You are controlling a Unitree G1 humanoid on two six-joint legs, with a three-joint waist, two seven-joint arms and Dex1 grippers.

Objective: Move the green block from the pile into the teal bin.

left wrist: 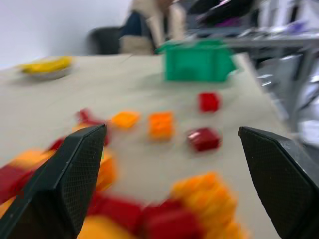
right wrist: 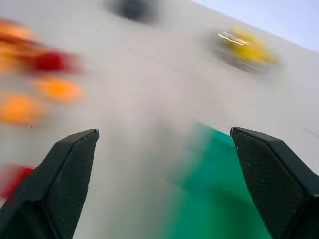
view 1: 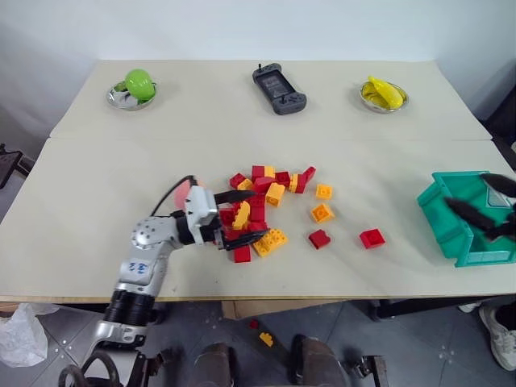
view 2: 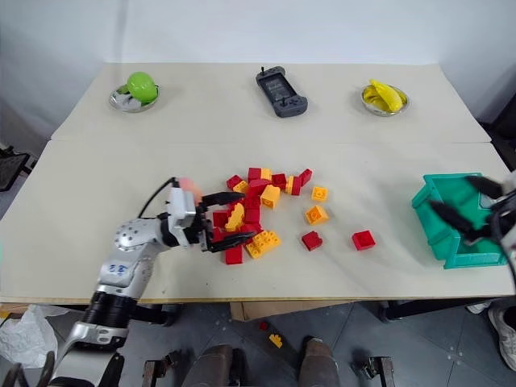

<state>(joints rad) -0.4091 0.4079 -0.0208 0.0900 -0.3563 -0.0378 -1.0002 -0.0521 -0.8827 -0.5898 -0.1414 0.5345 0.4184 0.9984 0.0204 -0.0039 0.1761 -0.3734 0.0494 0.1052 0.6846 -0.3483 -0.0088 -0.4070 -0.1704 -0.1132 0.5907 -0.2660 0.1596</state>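
The pile (view 1: 266,201) of red and yellow-orange bricks lies mid-table. My left gripper (view 1: 240,216) is at the pile's left end, open, its black fingers straddling a few red and yellow bricks; in the left wrist view it (left wrist: 169,132) holds nothing. The teal bin (view 1: 463,250) stands at the table's right edge, also seen across the table from the left wrist (left wrist: 198,62). My right gripper (view 1: 484,205) hovers over the bin, open and empty, with the bin (right wrist: 219,199) below its fingers. The green block is hidden from view.
Two loose red bricks (view 1: 372,238) (view 1: 319,239) lie between pile and bin. Along the far edge stand a bowl with a green fruit (view 1: 137,85), a dark handheld device (view 1: 278,89) and a bowl with yellow fruit (view 1: 383,95). A person's shoe (view 1: 500,334) shows on the floor at right.
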